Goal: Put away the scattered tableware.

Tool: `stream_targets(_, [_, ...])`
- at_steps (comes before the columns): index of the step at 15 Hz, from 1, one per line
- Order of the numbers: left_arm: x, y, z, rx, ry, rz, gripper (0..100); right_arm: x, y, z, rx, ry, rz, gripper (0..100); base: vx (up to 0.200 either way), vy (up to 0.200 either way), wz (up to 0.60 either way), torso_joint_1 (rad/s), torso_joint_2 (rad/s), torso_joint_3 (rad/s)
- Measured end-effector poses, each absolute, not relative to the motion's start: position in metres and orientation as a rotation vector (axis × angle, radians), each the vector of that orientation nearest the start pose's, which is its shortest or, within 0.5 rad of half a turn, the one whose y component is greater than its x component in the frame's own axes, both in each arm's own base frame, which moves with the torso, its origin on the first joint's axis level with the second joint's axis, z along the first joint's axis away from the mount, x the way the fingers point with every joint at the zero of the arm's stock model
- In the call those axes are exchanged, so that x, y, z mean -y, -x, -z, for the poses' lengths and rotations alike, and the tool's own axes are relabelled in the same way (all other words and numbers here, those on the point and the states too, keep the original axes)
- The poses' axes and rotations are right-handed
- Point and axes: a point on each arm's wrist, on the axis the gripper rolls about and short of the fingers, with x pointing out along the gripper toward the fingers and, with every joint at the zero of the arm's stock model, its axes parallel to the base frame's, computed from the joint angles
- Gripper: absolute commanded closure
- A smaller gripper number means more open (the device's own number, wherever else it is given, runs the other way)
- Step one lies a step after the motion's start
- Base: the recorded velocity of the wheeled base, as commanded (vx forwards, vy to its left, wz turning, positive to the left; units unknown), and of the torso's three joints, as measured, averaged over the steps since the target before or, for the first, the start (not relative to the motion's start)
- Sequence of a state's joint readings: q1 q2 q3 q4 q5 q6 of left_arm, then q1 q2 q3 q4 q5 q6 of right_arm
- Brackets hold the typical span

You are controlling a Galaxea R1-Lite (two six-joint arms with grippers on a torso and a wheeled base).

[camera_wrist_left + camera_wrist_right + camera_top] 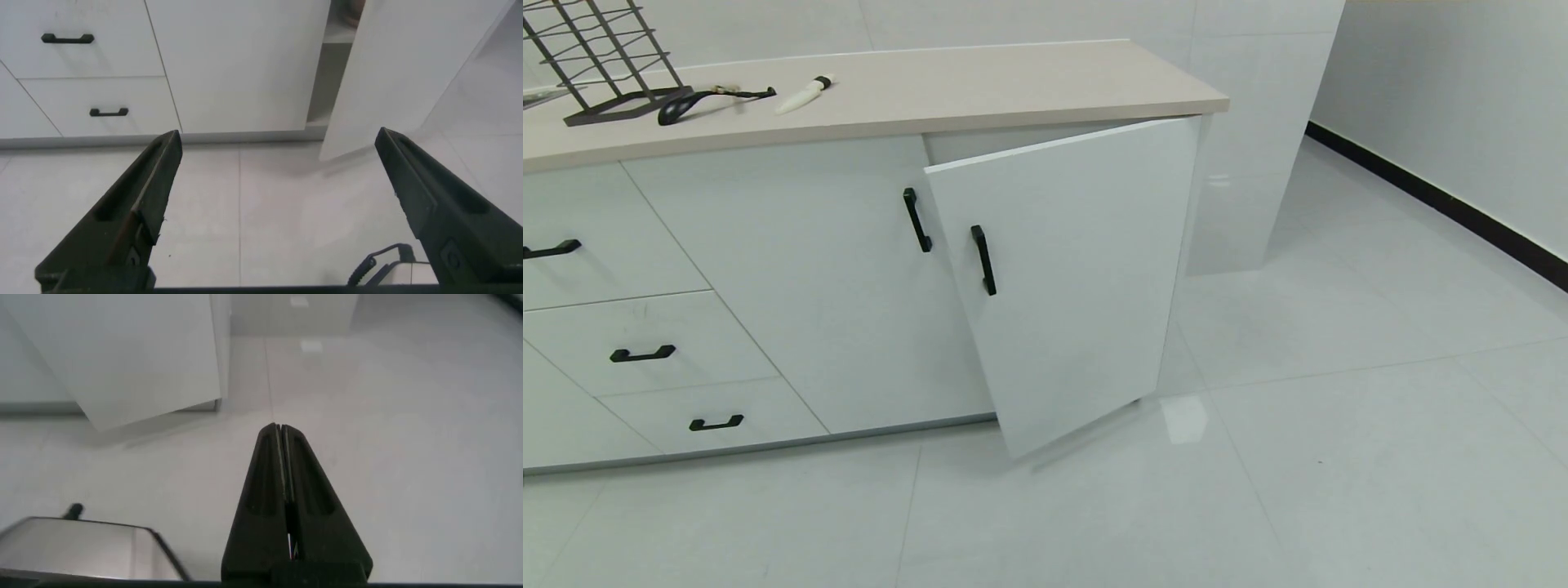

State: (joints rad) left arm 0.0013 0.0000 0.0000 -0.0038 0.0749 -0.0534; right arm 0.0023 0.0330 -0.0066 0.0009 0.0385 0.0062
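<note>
**Two slim pieces on the bench, both arms low over the floor**

Obs.: the scattered tableware lies on the bench [980, 77], at its far left end. A black utensil [712, 99] lies just beside the foot of the wire rack [600, 61]. A white utensil [803, 93] with a dark tip lies near it, apart from both. What kind of utensil each one is, you cannot tell from here.

Grippers: the left gripper [278, 137] is spread wide and holds nothing. The right gripper [280, 437] has its fingers pressed together, also holding nothing. Both hang above the floor tiles in front of the cabinet door [1078, 278], which stands ajar.

Handling (judged): both pieces look light, stiff and thin. They lie flat on a smooth top, so expect them to skid under a slanted push.
- White utensil: it tapers and looks glossy, so take it across its thicker middle, not the narrow end. It may be brittle, so set it down softly.
- Black utensil: take it on its straight shank, away from the curled end by the rack.
</note>
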Motion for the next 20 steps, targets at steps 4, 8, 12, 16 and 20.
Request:
stream_targets(4, [-0.0017, 0.0229, -0.0759, 0.006, 0.053, -0.076, 0, -0.0010, 0.0227, -0.0761, -0.002, 0.025, -0.041, 100, 0.050, 0.050, 0.00, -0.001, 0.00, 0.002])
stream_targets(8, [-0.0017, 0.0229, -0.0759, 0.006, 0.054, -0.076, 0, -0.0009, 0.0230, -0.0756, 0.002, 0.020, -0.040, 100, 0.200, 0.200, 0.00, 0.002, 0.00, 0.007])
stream_targets(12, [-0.0017, 0.0229, -0.0759, 0.006, 0.054, -0.075, 0, -0.0009, 0.0230, -0.0750, -0.001, 0.020, -0.035, 100, 0.000, 0.200, 0.00, -0.001, 0.00, 0.001])
stream_targets(16, [-0.0017, 0.0229, -0.0759, 0.006, 0.055, -0.076, 0, -0.0008, 0.0231, -0.0751, 0.000, 0.011, -0.035, 100, 0.000, 0.200, 0.00, 0.006, 0.00, 0.004])
stream_targets(20, [-0.0017, 0.0229, -0.0759, 0.006, 0.055, -0.076, 0, -0.0008, 0.0231, -0.0753, 0.000, 0.011, -0.035, 100, 0.000, 0.200, 0.00, 0.002, 0.00, 0.002])
